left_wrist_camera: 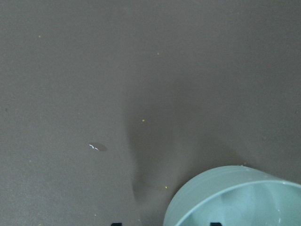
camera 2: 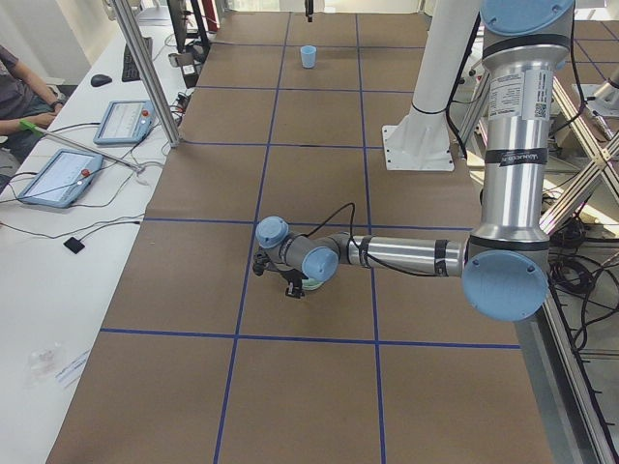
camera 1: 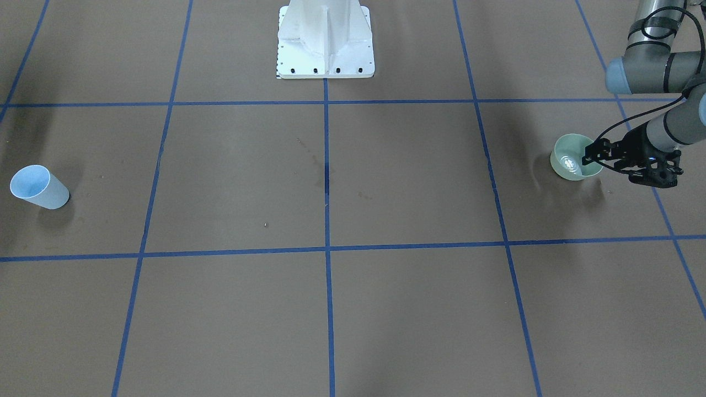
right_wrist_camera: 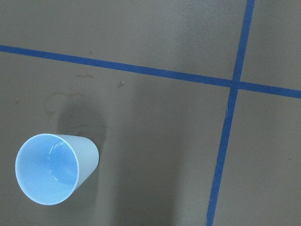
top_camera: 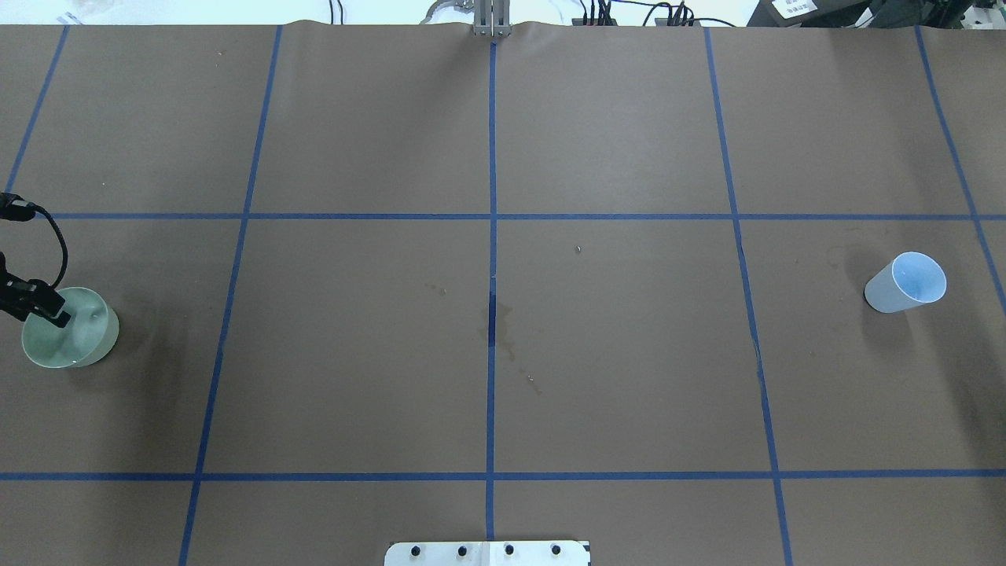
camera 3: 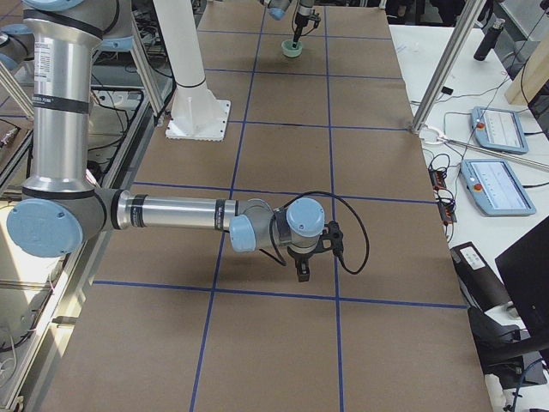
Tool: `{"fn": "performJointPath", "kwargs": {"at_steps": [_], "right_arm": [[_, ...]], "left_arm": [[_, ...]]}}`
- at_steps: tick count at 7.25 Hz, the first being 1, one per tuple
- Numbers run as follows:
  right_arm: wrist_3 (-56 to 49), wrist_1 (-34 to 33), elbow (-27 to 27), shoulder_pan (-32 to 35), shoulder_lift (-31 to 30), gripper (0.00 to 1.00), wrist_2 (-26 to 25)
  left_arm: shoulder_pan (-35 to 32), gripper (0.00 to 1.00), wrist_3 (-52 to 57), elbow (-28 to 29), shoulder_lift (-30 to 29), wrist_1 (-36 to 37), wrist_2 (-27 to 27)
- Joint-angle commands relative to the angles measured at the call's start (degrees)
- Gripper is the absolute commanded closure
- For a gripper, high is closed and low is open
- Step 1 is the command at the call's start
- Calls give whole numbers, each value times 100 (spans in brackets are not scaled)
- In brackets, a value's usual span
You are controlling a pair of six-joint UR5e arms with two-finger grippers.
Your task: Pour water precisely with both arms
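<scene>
Straddling green cup rim with left gripper, jaws apart, water glinting inside; near blue cup, right gripper open.

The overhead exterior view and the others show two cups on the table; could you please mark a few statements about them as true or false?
1. The green cup stands upright on the table. True.
2. The blue cup lies tipped over on its side. False: it stands upright, mouth up.
3. The left gripper is at the green cup's rim. True.
4. The blue cup is gripped and lifted off the table. False: it stands on the table with nothing touching it.
5. The two cups stand side by side. False: they are at opposite ends of the table.
</scene>
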Motion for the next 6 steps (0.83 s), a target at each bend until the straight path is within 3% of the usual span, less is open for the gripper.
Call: {"fn": "performJointPath", "kwargs": {"at_steps": [1,3,5,6], "right_arm": [[-8,4,-1,-1,7,1,-13],[-34,4,8,-1,7,0,-4],[-61,4,26,-1,7,0,-22],[-61,4,26,-1,7,0,-31]], "left_arm": [[28,100,-15,3,-198,77,-45],[10,100,-67,-145,-610,409,-553],[80,100,-1614,-724,-1303,745,-590],[524,100,-2650,-1040,-1698,745,-564]]}}
